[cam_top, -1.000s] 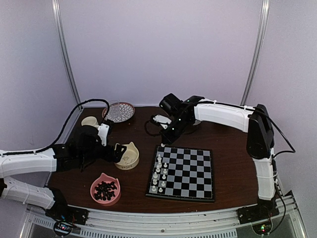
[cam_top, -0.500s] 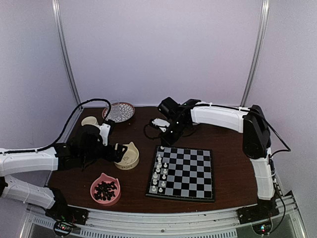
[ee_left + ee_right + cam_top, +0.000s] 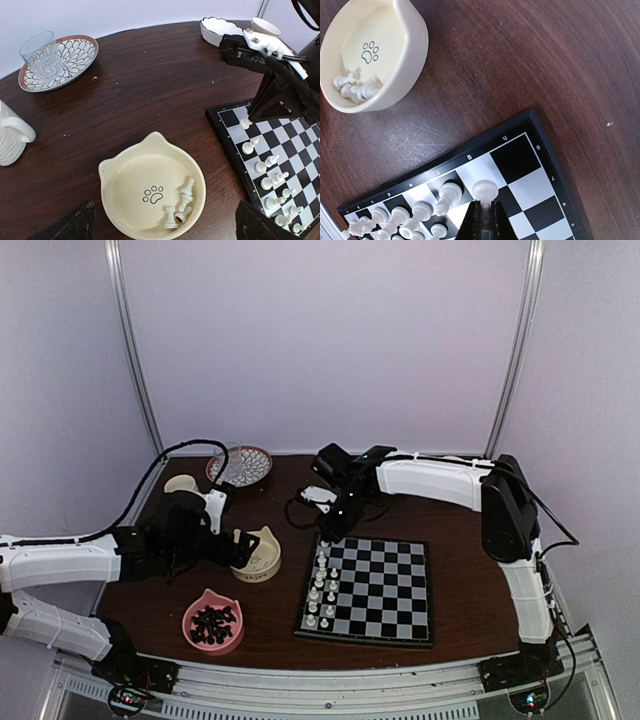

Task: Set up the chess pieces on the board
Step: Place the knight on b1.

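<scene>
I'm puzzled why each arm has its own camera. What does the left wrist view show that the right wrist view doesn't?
Only left wrist: a glass on a patterned plate and a white mug. Only right wrist: printed markings on the board's border. Both: the cream bowl of white pieces, the board, the right gripper shut on a white piece.

A dark brown wooden bench point(image 3: 460, 540), scuffed and glossy, lies under the chessboard. Beyond it rise plain pale lilac walls point(image 3: 330, 350) and two slim metal poles point(image 3: 135, 350), evenly lit.
</scene>
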